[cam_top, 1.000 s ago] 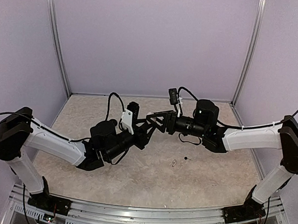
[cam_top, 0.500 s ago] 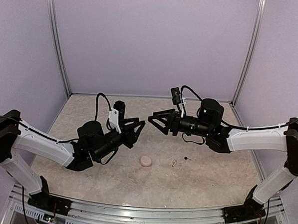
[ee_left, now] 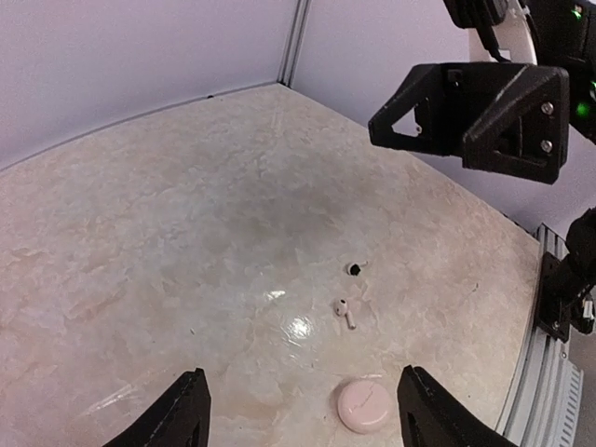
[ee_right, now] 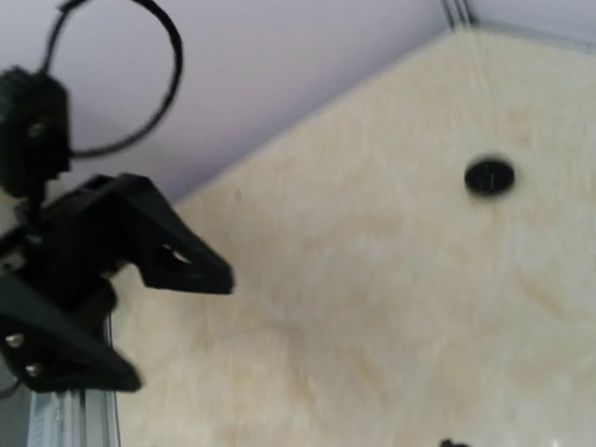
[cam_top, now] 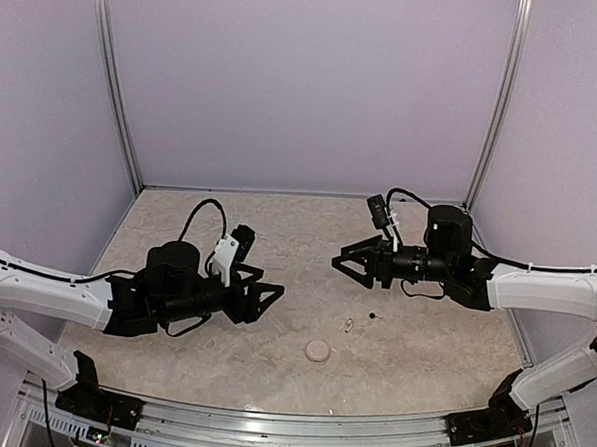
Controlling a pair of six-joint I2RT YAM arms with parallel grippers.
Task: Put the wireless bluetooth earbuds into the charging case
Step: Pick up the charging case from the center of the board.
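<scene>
The surface is a glossy beige slab with a marbled stone pattern, and it throws a bright glare spot in the left wrist view. Plain pale lilac walls close it in on three sides. Slim aluminium posts stand at the back corners, and a ribbed aluminium rail runs along the near edge. Any lettering on the arms is too small to read.

Near the middle of the surface lie two tiny earbuds, close together but apart: a pale, nearly see-through stemmed earbud and a glossy black earbud. A small round pale-pink puck-shaped case rests flat and closed just in front of them, toward the near edge, touching neither.

The black two-finger left end effector hangs well above the surface left of centre, with its fingers spread wide and nothing between them. The matching right end effector hangs right of centre, jaws apart and empty.

A second ago the two end effectors met in mid-air over the centre and no pink case lay on the surface. Half a second ago they had parted and the case lay farther back and to the left. Now the arms are drawn wider apart, and both earbuds lie where they were.
</scene>
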